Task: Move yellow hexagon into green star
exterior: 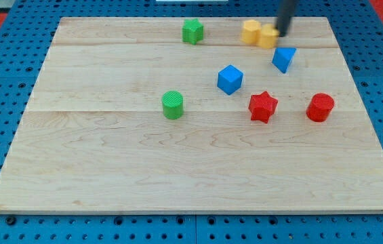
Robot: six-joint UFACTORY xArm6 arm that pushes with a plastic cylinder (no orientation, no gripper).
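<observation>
While the tip [280, 34] rested at the three o'clock side of the yellow hexagon [268, 37], the green star [192, 31] lay toward nine o'clock; no fingers existed; the light, rigid, slippery-looking block probably needed a centred push.

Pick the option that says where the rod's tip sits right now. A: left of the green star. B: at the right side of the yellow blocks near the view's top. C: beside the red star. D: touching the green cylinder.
B: my tip stands at the right edge of the two yellow blocks near the view's top, with the green star off to their left.
</observation>
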